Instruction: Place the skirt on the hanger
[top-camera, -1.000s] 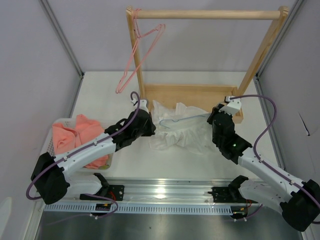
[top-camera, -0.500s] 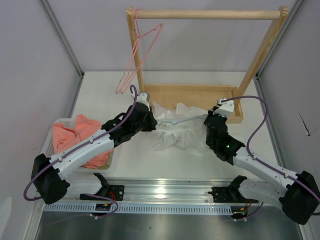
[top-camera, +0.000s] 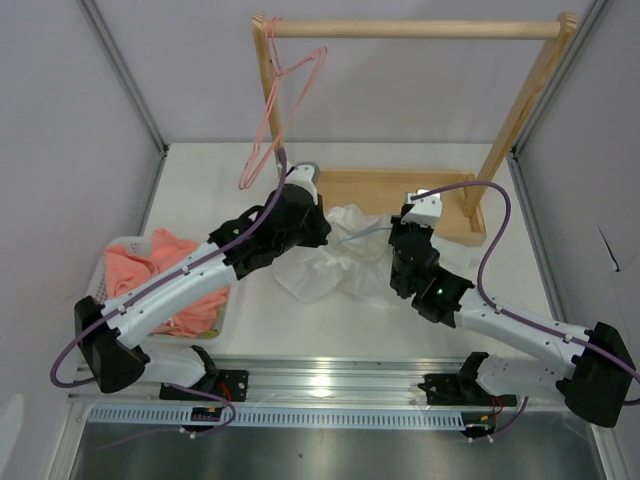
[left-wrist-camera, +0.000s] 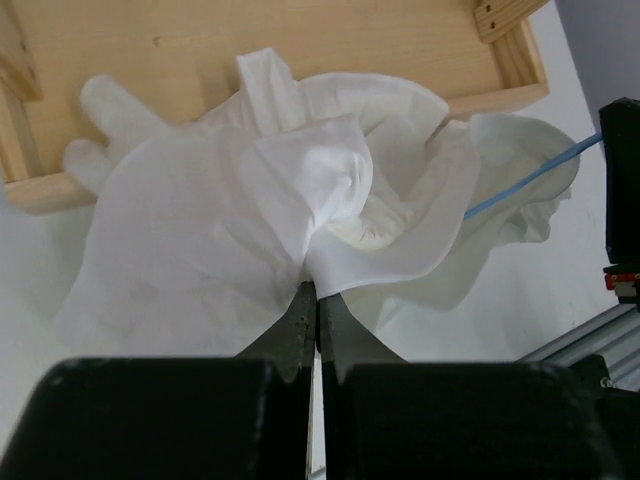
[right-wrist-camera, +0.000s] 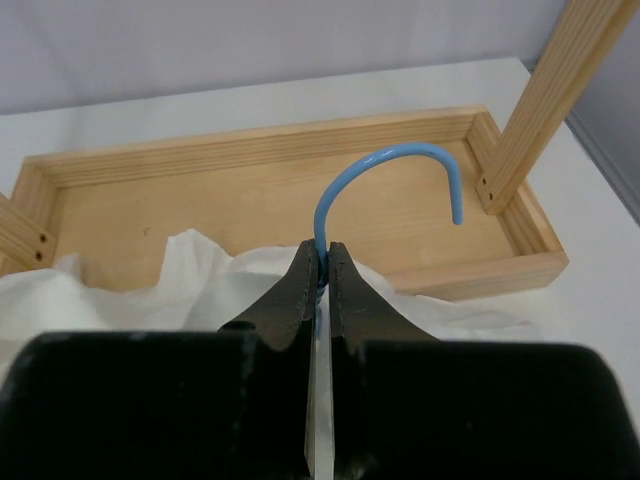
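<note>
From above, the crinkled white skirt (top-camera: 330, 268) hangs bunched above the bench (top-camera: 200, 190), partly over a wooden tray (top-camera: 370, 190). Left wrist: the left fingers (left-wrist-camera: 303, 318) pinch a thin fold, closed tight. Right wrist: the right fingers (right-wrist-camera: 308, 285) clamp the blue wire hanger (right-wrist-camera: 385, 158) (just under its curved hook).
</note>
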